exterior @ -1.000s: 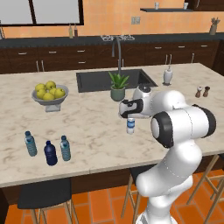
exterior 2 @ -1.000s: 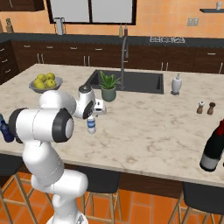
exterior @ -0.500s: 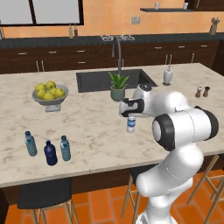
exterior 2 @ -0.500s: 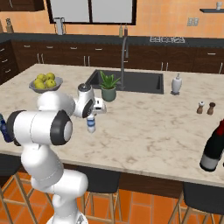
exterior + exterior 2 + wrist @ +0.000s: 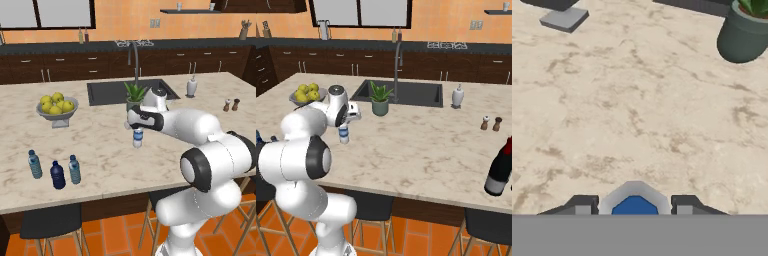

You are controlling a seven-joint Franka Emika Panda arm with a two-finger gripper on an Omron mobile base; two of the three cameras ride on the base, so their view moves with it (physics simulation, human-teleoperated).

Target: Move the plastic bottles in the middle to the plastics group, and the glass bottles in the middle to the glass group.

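Note:
My gripper [image 5: 136, 126] is shut on the neck of the clear plastic bottle [image 5: 138, 138] with the blue label, holding it upright low over the counter's middle. From the right base view the gripper [image 5: 346, 125] covers the cap of that bottle [image 5: 344, 135]. In the hand view the blue cap [image 5: 634, 206] sits between the two fingertips [image 5: 582, 204]. The plastics group stands near the front left edge: a pale teal bottle [image 5: 35, 164], the dark navy bottle [image 5: 58, 175] and a slim teal-blue bottle [image 5: 74, 169].
A bowl of lemons [image 5: 56, 107] stands at the left and a potted plant [image 5: 134, 97] just behind the gripper, by the sink [image 5: 107, 92]. A soap dispenser [image 5: 191, 87] and two shakers [image 5: 231, 105] sit at the right. A dark wine bottle [image 5: 499, 167] stands far right.
My gripper has carried the clear bottle to the left, away from where it stood; the plant and the other bottles have kept their places.

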